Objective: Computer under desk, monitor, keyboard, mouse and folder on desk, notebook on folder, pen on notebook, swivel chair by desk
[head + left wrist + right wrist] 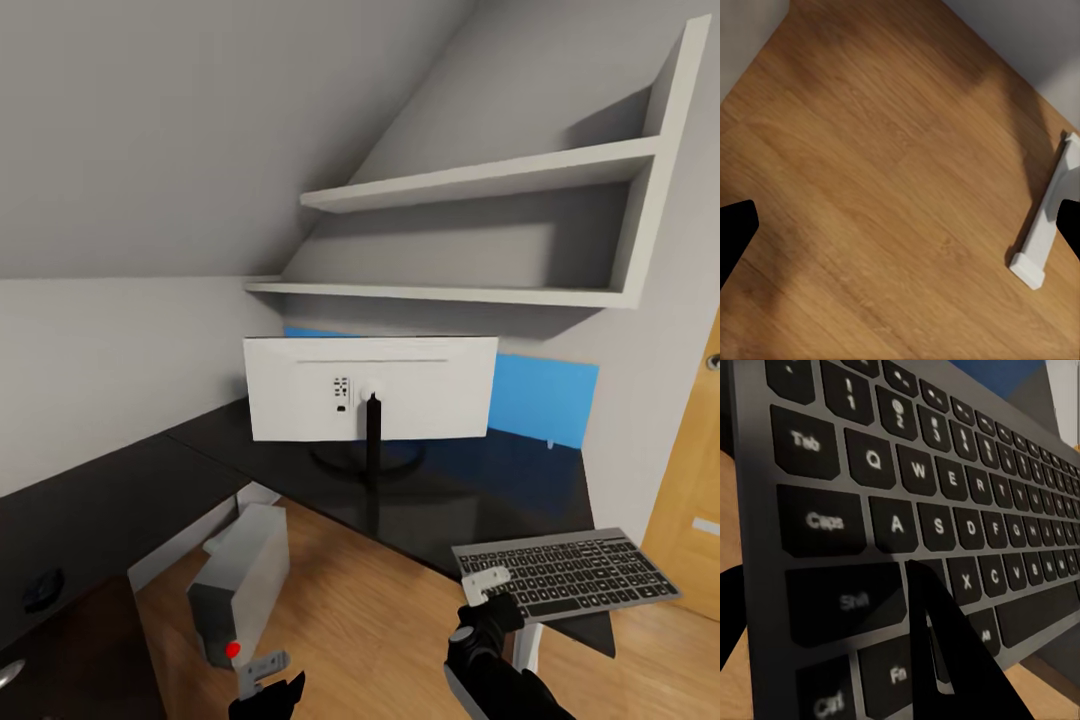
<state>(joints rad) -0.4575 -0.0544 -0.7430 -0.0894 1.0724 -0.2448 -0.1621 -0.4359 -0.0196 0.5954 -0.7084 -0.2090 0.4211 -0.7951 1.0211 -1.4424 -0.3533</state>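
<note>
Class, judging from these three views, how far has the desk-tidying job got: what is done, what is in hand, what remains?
Done: the monitor stands on the desk, and the computer sits on the floor by its inner corner, partly under it.
In hand: the right gripper holds the keyboard at the desk's near end, well apart from the monitor.
Left: mouse, folder, notebook, pen and chair.

The monitor (370, 388) stands on the glossy black desk (470, 490), white back showing, its thin black stand on a ring base. The keyboard (572, 572) sits tilted over the desk's near edge, pinched at its left end. The computer (240, 590) stands on the floor below, red dot visible.
</note>
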